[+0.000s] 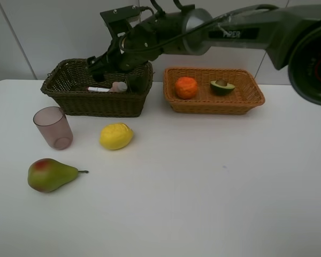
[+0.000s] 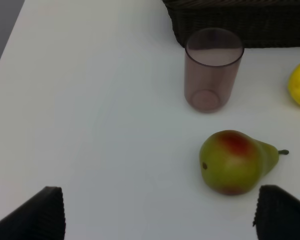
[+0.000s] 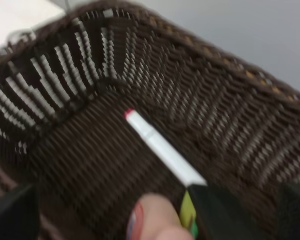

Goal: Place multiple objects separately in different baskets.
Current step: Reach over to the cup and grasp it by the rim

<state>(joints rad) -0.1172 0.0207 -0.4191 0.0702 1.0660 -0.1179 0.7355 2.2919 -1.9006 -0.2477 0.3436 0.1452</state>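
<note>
My right gripper (image 1: 98, 68) reaches across and hangs open over the dark brown basket (image 1: 96, 103), holding nothing. In that basket lie a white marker (image 1: 98, 89) and a pink bottle (image 1: 118, 87). The right wrist view shows the marker (image 3: 162, 150) and the bottle (image 3: 152, 220) on the basket floor (image 3: 80, 150), with a dark shape (image 3: 225, 215) beside them. The orange-tan basket (image 1: 251, 101) holds an orange (image 1: 185, 87) and an avocado half (image 1: 222, 87). A pinkish cup (image 1: 53, 127), a lemon (image 1: 116, 136) and a pear (image 1: 49, 175) rest on the table. My left gripper (image 2: 160, 215) is open near the pear (image 2: 232, 162).
The right arm (image 1: 203, 29) spans above both baskets at the back. The white table's left edge (image 2: 5, 47) lies well away from the cup (image 2: 212, 70). A white wall stands behind the baskets.
</note>
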